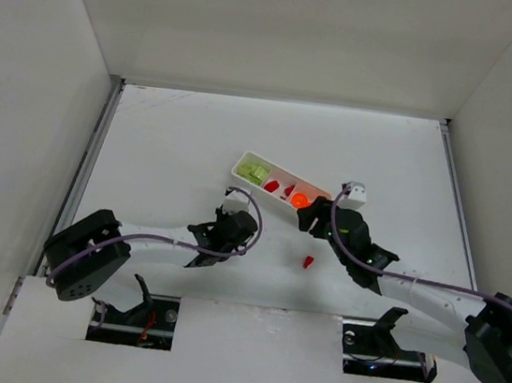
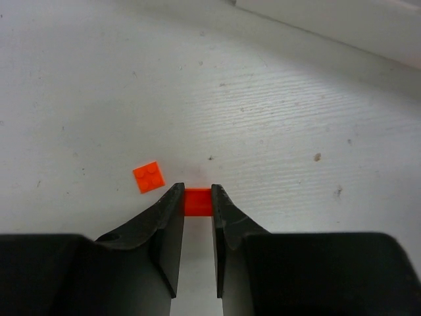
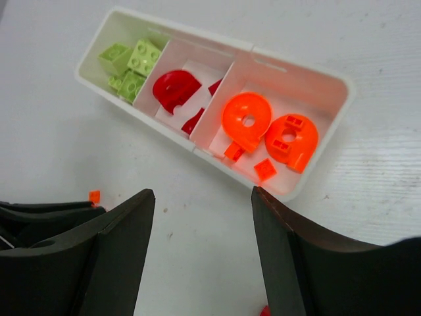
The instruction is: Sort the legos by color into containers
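My left gripper (image 2: 197, 191) is low over the table and shut on a small orange lego (image 2: 197, 201) pinched at its fingertips. A flat orange square lego (image 2: 148, 176) lies loose just to its left. The white tray (image 3: 320, 72) holds yellow-green blocks (image 3: 129, 62) in its left container, red pieces (image 3: 174, 89) in the middle one and orange pieces (image 3: 263, 125) in the right one. My right gripper (image 3: 202, 193) hangs open and empty just in front of the tray's orange end. In the top view the left gripper (image 1: 233, 207) sits near the tray's (image 1: 241, 165) left end.
A red lego (image 1: 307, 262) lies on the table between the two arms, in front of the right gripper (image 1: 310, 216). White walls enclose the table on three sides. The left arm's black fingers (image 3: 39, 217) show at the left edge of the right wrist view.
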`<state>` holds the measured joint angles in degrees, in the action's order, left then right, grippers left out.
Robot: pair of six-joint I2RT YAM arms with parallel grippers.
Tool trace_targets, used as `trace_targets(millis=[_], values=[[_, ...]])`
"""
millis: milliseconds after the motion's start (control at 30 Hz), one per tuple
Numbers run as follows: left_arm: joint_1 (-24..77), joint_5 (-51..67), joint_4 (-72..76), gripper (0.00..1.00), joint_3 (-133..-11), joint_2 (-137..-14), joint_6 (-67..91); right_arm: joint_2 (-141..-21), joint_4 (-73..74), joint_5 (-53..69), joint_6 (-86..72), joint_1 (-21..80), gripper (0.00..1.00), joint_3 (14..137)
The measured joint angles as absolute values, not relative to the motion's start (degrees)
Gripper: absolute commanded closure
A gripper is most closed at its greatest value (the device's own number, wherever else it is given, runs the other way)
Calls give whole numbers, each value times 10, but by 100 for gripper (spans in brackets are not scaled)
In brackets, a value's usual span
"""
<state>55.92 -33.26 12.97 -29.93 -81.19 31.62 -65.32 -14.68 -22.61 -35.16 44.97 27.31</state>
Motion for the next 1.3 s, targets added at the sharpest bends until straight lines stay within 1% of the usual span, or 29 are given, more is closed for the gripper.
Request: trace_targets(millis=[67,100,200,233,267,333,400,567,667,733,833,900,1000,1100,1167,1200,1300], values=[[559,-326,121,85,-313,-796,316,-622,-149,-235,-356,439,37,259],[559,-320,118,85,-324,-789,316,-607,-150,-240,-358,432,42,251],[557,-301,117,85,-369,-786,316,-566,-150,-257,-369,409,68,230],[557,-294,117,85,-386,-788,316,-556,-150,-262,-374,401,74,225],[556,-287,117,85,-404,-792,316,-548,-149,-267,-379,392,78,221],[555,-272,120,85,-449,-815,316,-536,-145,-273,-391,375,80,214],[555,-258,126,84,-495,-849,315,-524,-141,-277,-402,358,79,206],[559,-236,138,84,-593,-958,305,-491,-136,-274,-416,332,71,189],[556,-224,136,82,-636,-1017,298,-488,-136,-265,-419,325,70,188],[554,-218,131,79,-658,-1047,294,-489,-136,-261,-419,322,70,188],[552,-212,121,67,-687,-1077,287,-495,-136,-258,-419,321,75,188],[550,-212,121,59,-696,-1084,283,-502,-134,-257,-420,318,79,188],[550,-212,122,55,-699,-1083,280,-515,-124,-260,-421,318,84,189],[550,-212,121,53,-697,-1077,277,-535,-109,-272,-422,325,90,198],[549,-212,122,53,-678,-1052,274,-545,-93,-277,-422,344,95,209],[548,-212,123,53,-661,-1031,274,-546,-87,-276,-421,356,96,214],[541,-212,129,53,-598,-949,273,-545,-67,-276,-419,402,94,227]])
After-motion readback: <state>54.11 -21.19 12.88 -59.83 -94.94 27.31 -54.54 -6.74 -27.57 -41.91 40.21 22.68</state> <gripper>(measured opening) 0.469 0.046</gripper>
